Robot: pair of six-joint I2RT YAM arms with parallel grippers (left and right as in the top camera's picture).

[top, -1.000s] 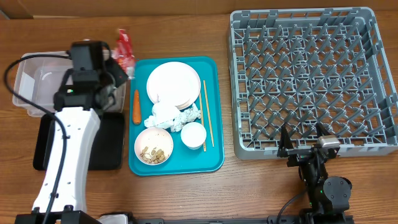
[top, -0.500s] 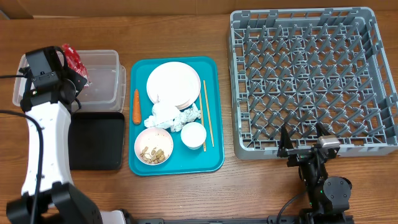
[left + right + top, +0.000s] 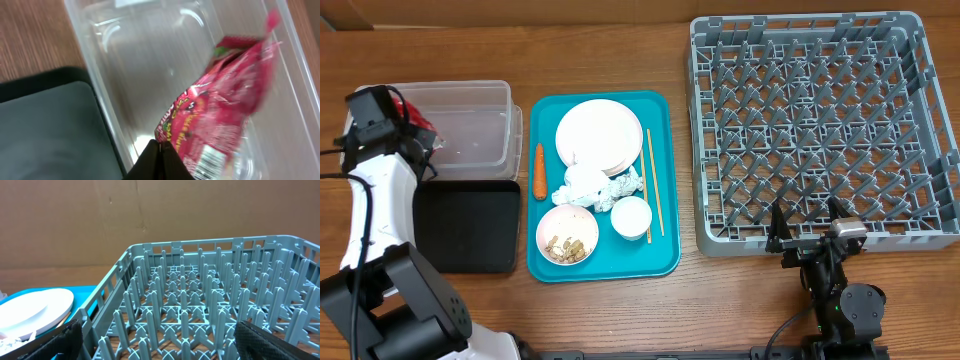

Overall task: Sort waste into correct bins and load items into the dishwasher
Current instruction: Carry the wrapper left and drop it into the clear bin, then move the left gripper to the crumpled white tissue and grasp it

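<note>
Soft, even light falls from above; the rack (image 3: 820, 130) at the desk's right edge and the teal tray (image 3: 620, 262) cast faint shadows. The left wrist view is blurred, the red wrapper (image 3: 215, 120) smeared, with glare on the clear tub (image 3: 150, 65).

Within the last second the left arm (image 3: 365, 200) has swung toward 9 o'clock, from beside the teal tray's left edge out to the desk's (image 3: 620, 310) far left side. The red wrapper (image 3: 220, 110), pinched in the left tool (image 3: 159, 150), went with it and now hangs over the left end of the clear tub (image 3: 508, 120). The tub and the black tray (image 3: 470, 225), earlier partly covered by the arm, now lie mostly in plain view.
</note>
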